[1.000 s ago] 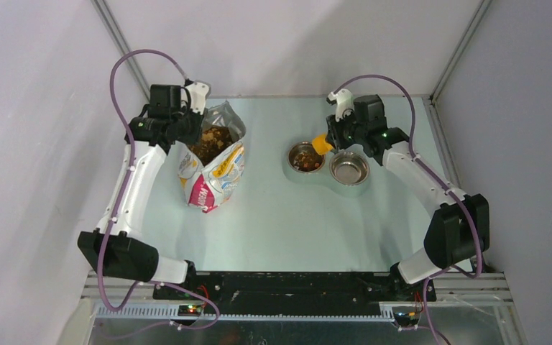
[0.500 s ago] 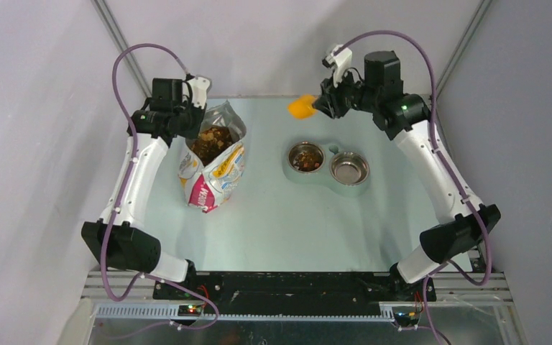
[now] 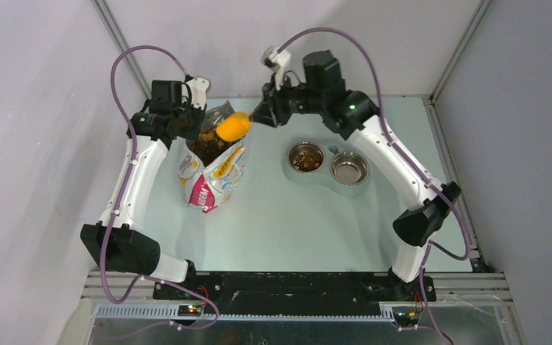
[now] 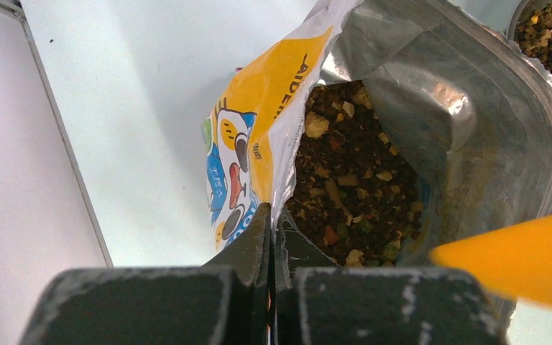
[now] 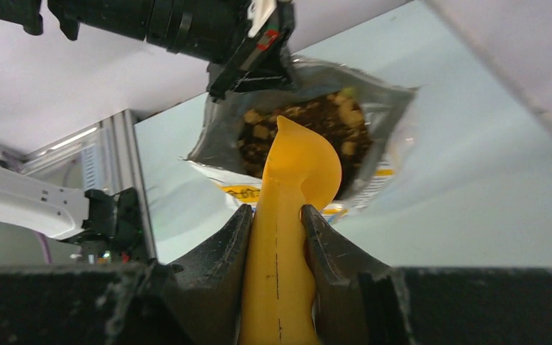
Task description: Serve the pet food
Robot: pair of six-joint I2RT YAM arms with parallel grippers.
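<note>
Yellow scoop [image 5: 298, 165], clamped in the right gripper [image 5: 277, 215], pointed its long axis leftward, tip over the right edge of the open bag [image 4: 273, 108]. Inside, just left and below, lay the pet food [image 4: 345, 180]. The left gripper [image 4: 271, 230] was pressed together on the bag's far-left rim.

The mouth of the bag [image 3: 212, 172] gapes upward, clear down to the pet food [image 4: 345, 187]. The left gripper [image 4: 271, 233] pinches its left rim and blocks that side; the yellow scoop [image 3: 233, 126], clamped in the right gripper [image 5: 277, 219], hangs over the right rim. Bare table [image 3: 280, 223] separates bag and bowls [image 3: 350, 168]
</note>
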